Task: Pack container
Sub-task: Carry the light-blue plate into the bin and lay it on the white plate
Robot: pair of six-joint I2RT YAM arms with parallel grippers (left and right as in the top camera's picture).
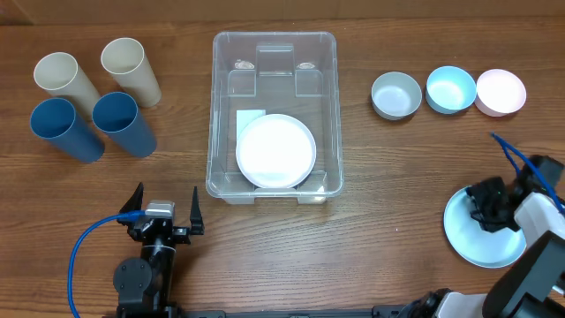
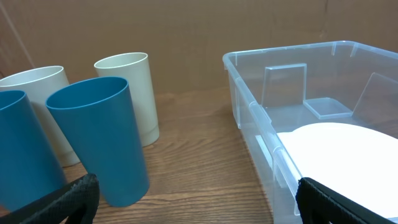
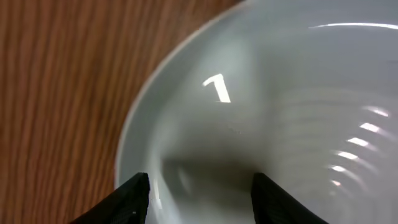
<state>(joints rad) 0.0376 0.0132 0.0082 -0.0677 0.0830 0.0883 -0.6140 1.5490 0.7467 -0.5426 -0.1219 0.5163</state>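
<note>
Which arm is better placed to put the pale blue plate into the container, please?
Right: the right gripper hovers at the pale blue plate; the open left gripper sits beyond the container.

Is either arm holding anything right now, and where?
Nothing: left gripper open and empty; right gripper open over the edge of the blue plate.

The container [image 1: 212, 115] stands mid-frame on the desk [image 1: 371, 221], with a plate [image 1: 275, 151] in its lower half. Four cups [image 1: 115, 119] cluster at upper left, and three bowls [image 1: 450, 90] line up at upper right. A dish [image 1: 468, 246] lies at lower right, under the right claw [image 1: 491, 215].
</note>
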